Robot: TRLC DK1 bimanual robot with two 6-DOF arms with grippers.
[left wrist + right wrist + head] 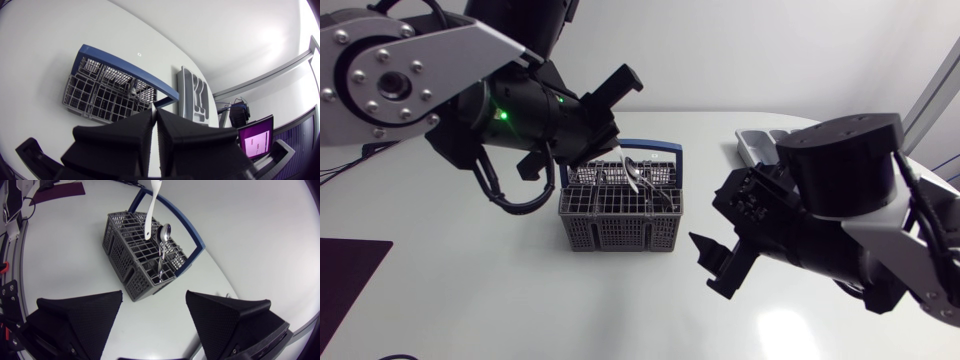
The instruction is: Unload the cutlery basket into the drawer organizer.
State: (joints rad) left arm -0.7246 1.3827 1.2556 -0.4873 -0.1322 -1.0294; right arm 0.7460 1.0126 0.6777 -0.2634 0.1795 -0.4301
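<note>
The grey cutlery basket (620,222) with a blue handle stands mid-table. A metal spoon (638,176) and other cutlery stand in its right-end compartments. My left gripper (603,143) hangs over the basket's far side, shut on a white utensil (620,155) that dangles above the basket. In the right wrist view the white utensil (152,205) hangs over the basket (135,250) beside the spoon (163,234). My right gripper (715,265) stands open to the basket's right, and the right gripper (155,325) holds nothing. The grey drawer organizer (755,145) lies at the back right.
In the left wrist view the shut left gripper (155,132) looks down on the basket (100,95), with the organizer (192,95) just beyond it. A dark purple mat (345,270) lies at the table's front left.
</note>
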